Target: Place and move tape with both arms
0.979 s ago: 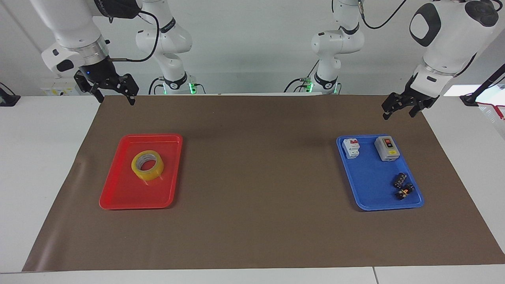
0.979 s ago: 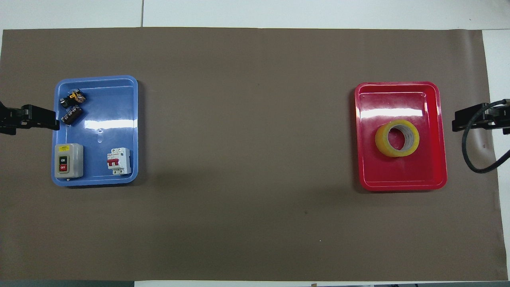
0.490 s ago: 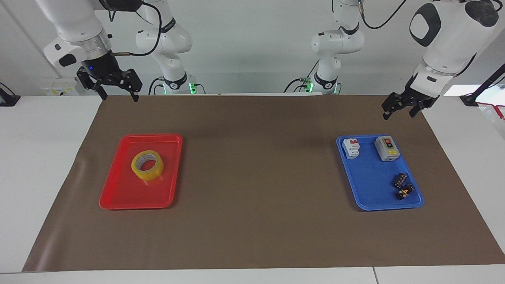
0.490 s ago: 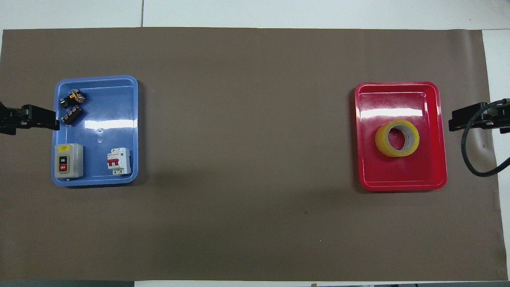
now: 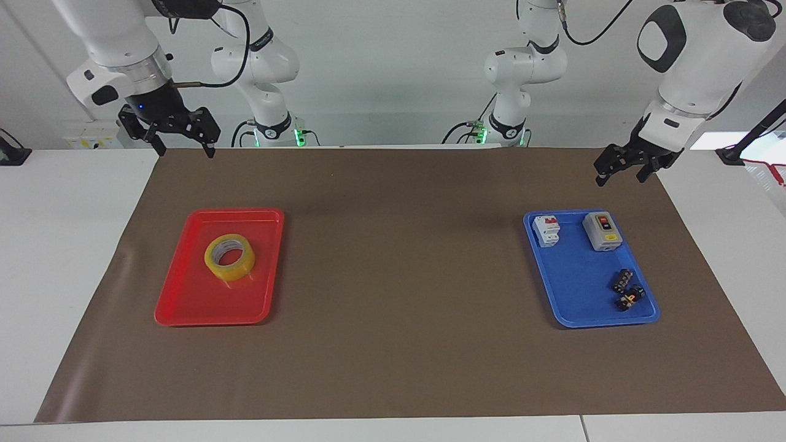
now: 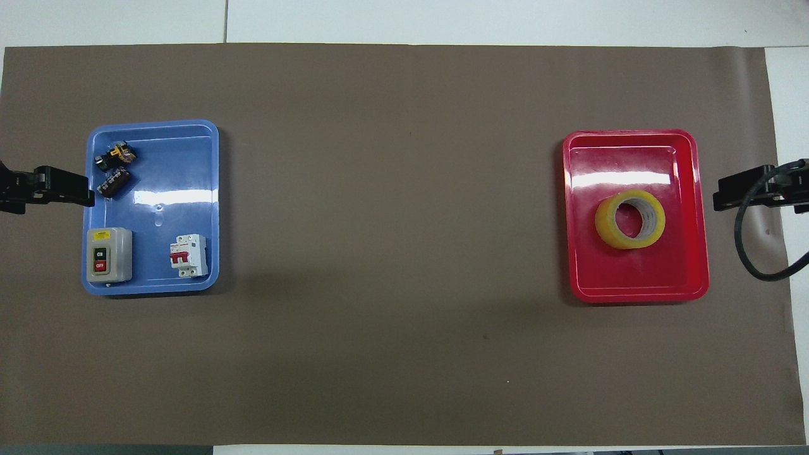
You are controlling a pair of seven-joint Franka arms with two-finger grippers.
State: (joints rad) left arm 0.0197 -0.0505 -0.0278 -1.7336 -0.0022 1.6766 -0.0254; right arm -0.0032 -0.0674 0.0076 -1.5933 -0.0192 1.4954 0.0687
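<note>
The yellow tape [image 5: 230,257] lies flat in the red tray [image 5: 184,307] at the right arm's end of the brown mat; it also shows in the overhead view [image 6: 630,219] in the tray [image 6: 638,292]. My right gripper [image 5: 183,147] hangs open and empty, high over the mat's edge beside that tray, well clear of the tape; it also shows in the overhead view [image 6: 727,193]. My left gripper [image 5: 619,177] hangs open and empty over the mat's edge near the blue tray [image 5: 577,307]; in the overhead view [image 6: 76,191] its tip shows.
The blue tray [image 6: 152,287] holds a grey switch box [image 5: 602,231], a white breaker with red levers [image 5: 546,231] and small dark parts [image 5: 626,290]. A black cable [image 6: 752,253] loops from the right arm. Two small arm bases with green lights stand at the robots' end.
My right gripper has stayed almost still over the mat's edge. The left arm, the tape and both trays have not moved.
</note>
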